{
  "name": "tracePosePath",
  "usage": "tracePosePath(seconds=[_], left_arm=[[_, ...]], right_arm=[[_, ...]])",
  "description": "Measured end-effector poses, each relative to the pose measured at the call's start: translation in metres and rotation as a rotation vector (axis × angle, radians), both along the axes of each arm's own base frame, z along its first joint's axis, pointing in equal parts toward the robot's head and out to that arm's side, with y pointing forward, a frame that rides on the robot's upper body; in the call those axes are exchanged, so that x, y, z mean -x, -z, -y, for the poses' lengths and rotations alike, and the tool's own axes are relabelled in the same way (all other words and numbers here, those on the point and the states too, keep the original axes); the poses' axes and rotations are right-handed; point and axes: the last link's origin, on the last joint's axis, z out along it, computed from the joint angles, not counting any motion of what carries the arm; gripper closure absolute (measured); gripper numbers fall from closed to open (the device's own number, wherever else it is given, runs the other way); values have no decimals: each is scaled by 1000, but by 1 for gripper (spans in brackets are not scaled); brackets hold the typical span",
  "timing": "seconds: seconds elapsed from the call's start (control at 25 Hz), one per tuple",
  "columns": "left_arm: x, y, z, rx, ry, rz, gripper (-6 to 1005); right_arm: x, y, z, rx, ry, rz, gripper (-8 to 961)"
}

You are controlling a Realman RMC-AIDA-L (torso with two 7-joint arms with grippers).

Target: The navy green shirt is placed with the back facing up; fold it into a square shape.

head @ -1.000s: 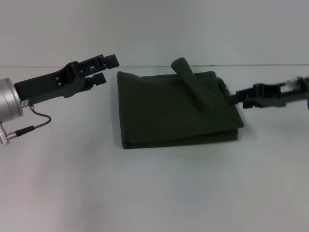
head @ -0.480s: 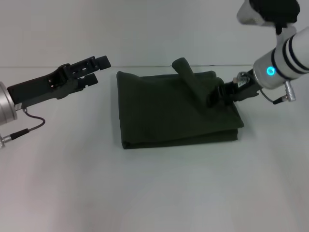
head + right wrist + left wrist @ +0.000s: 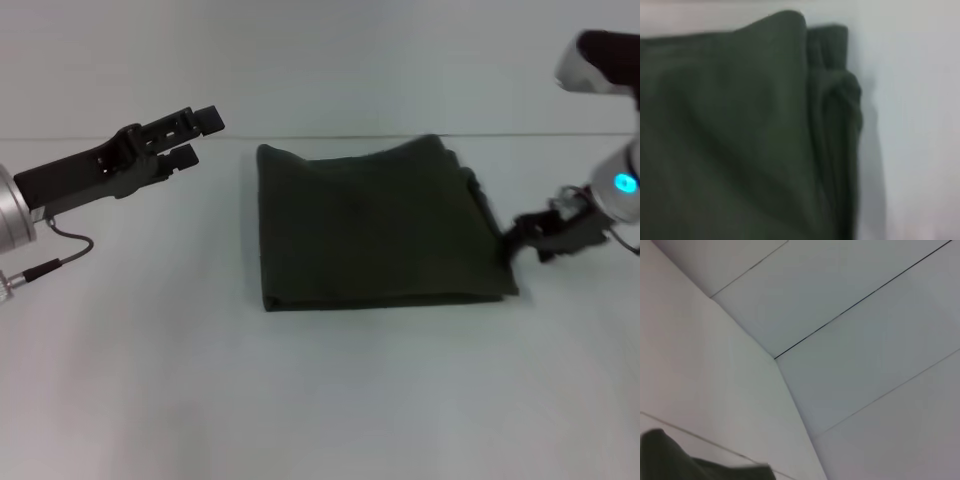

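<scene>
- Judging the step in hand, we take the folding to be essentially done: the navy green shirt point(image 3: 380, 225) lies as a flat, roughly square bundle on the white table point(image 3: 320, 400), midway between our 2 arms.
- We see no lettering on the upper face; only plain dark fabric shows.
- Our right gripper point(image 3: 520, 238) sits low at the shirt's right edge, just beside or touching the near right corner; we cannot tell which, nor whether its jaws are apart or closed on any cloth.
- The right wrist view shows the stacked layers at that edge, bunched and slightly uneven, with bare table beyond them.
- Our left gripper point(image 3: 195, 137) hovers off the table, well apart from the shirt's left edge, its 2 fingers wide apart and holding nothing.
- The left wrist view shows mostly table and wall, with a dark corner of the shirt point(image 3: 670, 462) at the picture's margin.
- The far edge of the bundle rises a little toward the right, so the outline is not perfectly even.
- For the next move, we judge that the right arm should come clear of the edge without dragging the layers, or press that bunched side flat first.
- The risk, as we judge it, is a snagged layer pulling the square open.
</scene>
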Motion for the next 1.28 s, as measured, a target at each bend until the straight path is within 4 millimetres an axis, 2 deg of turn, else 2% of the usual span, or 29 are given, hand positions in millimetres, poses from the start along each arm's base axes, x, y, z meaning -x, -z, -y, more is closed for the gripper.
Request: tracePosePath(seconds=[0.04,0.2,0.36,0.4,0.44,0.52,0.64,0.8,0.96,1.04,1.2,1.28], left_arm=[[-1,-1,-1,-4,2,2,63],[-2,-2,-2,-18,7,6,63],[-2,-4,-3,-25,6,10,63],[-2,-4,-3,-24,8,10,63],[-2,-4,-2,-22,10,10,63],[-1,-4,-1,-14,13,5,62],[3,-1,3,10,12,-17,62],[7,6,11,66,21,-53,62],[9,12,14,97,15,-69,62],[14,15,15,138,-34,-75,62],[26,28,13,228,-184,-64,63],[31,38,13,251,-240,-46,63]], right_arm=[[0,0,0,0,0,0,380],[-8,-26,8,-106,-3,-78,380],[0,-54,6,-241,-85,-287,380],[0,-68,5,-304,-129,-409,380],[0,-68,5,-304,-129,-409,380],[-3,-82,11,-368,-203,-569,380],[-21,-106,30,-480,-317,-790,379],[-59,-129,70,-593,-397,-1003,379],[-94,-146,115,-792,-441,-1077,288],[-105,-151,128,-856,-424,-1075,220],[-113,-153,133,-882,-383,-1076,38],[-113,-152,129,-884,-369,-1072,33]])
